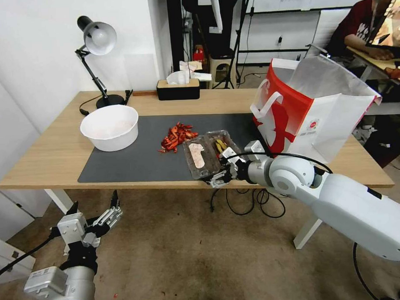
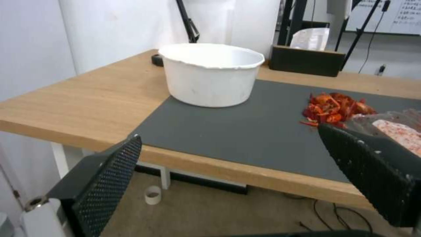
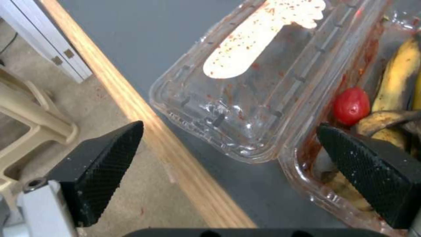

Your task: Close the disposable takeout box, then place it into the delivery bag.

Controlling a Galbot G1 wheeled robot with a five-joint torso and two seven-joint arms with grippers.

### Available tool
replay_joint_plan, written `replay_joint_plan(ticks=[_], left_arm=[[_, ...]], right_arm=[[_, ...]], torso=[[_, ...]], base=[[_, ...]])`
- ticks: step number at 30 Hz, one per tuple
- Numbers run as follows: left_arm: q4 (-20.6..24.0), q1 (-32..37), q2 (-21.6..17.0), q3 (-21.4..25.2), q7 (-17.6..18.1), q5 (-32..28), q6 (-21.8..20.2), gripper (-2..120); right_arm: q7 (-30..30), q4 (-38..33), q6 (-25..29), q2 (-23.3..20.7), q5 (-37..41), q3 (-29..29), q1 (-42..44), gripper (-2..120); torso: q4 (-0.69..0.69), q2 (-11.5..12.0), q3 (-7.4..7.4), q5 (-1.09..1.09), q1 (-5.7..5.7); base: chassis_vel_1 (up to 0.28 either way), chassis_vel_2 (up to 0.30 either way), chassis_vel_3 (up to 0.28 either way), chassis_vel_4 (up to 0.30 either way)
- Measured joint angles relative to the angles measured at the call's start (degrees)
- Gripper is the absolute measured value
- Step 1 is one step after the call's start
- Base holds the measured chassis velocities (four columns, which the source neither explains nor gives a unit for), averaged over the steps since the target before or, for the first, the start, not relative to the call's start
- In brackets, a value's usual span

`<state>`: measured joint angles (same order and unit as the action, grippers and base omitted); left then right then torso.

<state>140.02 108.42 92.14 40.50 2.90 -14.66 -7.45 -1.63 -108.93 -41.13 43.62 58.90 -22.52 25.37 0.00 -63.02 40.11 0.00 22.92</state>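
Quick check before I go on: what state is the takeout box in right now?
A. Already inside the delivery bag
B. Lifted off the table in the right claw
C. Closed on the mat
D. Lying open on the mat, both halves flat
D: the takeout box lies open on the grey mat, lid half beside the food half, with the open right claw at its near edge.

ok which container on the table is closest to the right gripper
The clear takeout box, lying open at the mat's near edge, with the right gripper open right at it. The white bowl and the bag sit farther off.
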Motion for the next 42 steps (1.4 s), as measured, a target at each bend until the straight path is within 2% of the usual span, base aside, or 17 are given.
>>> replay_joint_plan(ticks=[13,27,37,42], left_arm=[[0.2,0.0,0.0,0.0,0.0,0.0,0.0,100],[0.3,-0.1,0.0,0.5,0.1,0.0,-0.1,100],[0.3,-0.3,0.0,0.5,0.1,-0.1,-0.2,100],[0.3,-0.3,0.0,0.5,0.1,-0.1,-0.2,100]], right_arm=[[-3.7,0.1,0.0,2.0,3.0,-1.7,-1.0,100],[-4.8,0.6,0.0,3.4,3.9,-3.3,-2.0,100],[-4.8,-0.2,0.0,2.9,3.9,-2.7,-1.6,100],[-4.9,-2.2,0.0,2.0,3.7,-0.4,-0.7,100]], torso=[[0.0,0.0,0.0,0.0,0.0],[0.0,0.0,0.0,0.0,0.0],[0.0,0.0,0.0,0.0,0.0],[0.0,0.0,0.0,0.01,0.0]], base=[[0.0,0.0,0.0,0.0],[0.0,0.0,0.0,0.0],[0.0,0.0,0.0,0.0],[0.0,0.0,0.0,0.0]])
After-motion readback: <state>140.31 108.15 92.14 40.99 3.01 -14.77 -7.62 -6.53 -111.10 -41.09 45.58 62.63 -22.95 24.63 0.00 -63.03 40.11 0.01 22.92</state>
